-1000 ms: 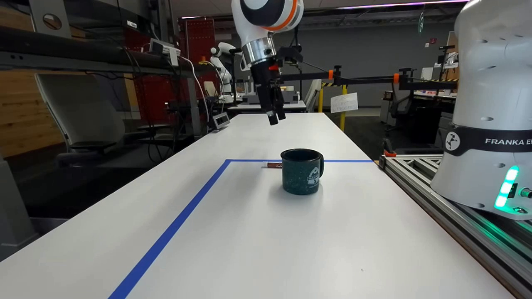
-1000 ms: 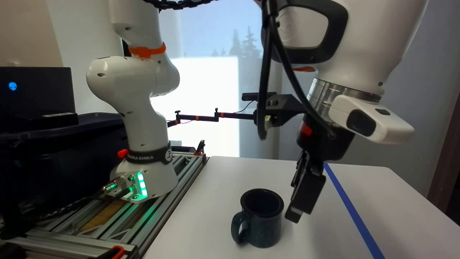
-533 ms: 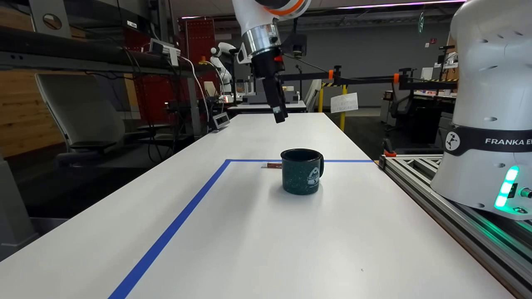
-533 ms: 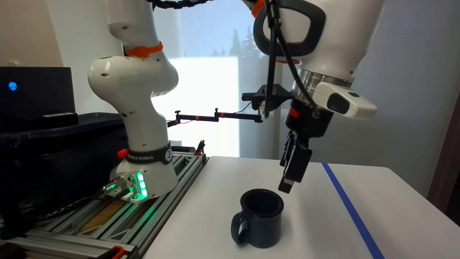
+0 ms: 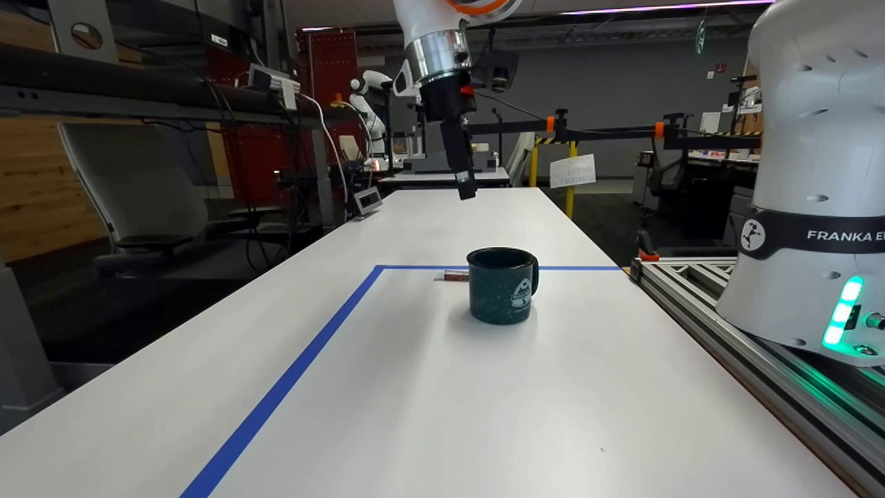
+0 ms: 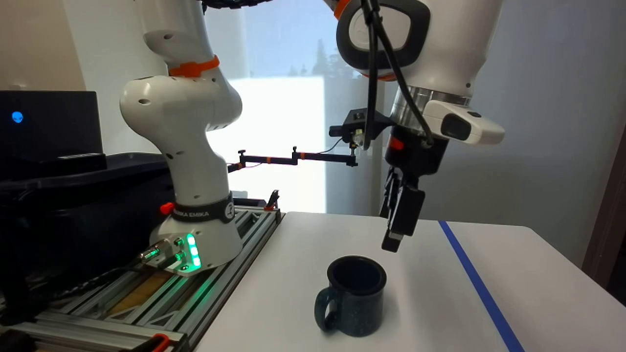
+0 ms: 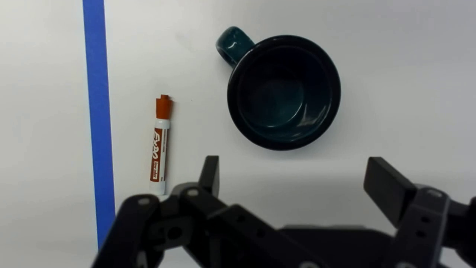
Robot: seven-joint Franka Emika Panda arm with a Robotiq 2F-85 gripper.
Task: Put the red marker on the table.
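The red marker point(image 7: 159, 152), with a red cap and a white barrel with red label, lies flat on the white table point(image 5: 415, 387), beside the dark teal mug point(image 7: 275, 96). In an exterior view the marker point(image 5: 456, 275) shows partly behind the mug point(image 5: 503, 290). In an exterior view with the mug point(image 6: 359, 308) up close, the marker is hidden. My gripper point(image 7: 292, 169) is open, with nothing between its fingers, and hangs above the table. The marker lies outside its left finger in the wrist view. The gripper also shows in both exterior views point(image 5: 467, 192) point(image 6: 391, 242).
The mug stands upright on the table, its handle point(image 7: 233, 44) turned partly to the marker's side. Blue tape point(image 7: 99, 123) runs past the marker. The robot's base point(image 5: 809, 290) stands on a metal frame along the table's edge point(image 5: 733, 311).
My gripper has risen and turned a little, barely shifting in an exterior view and moving up and slightly left in an exterior view. The mug and the marker have stayed in place.
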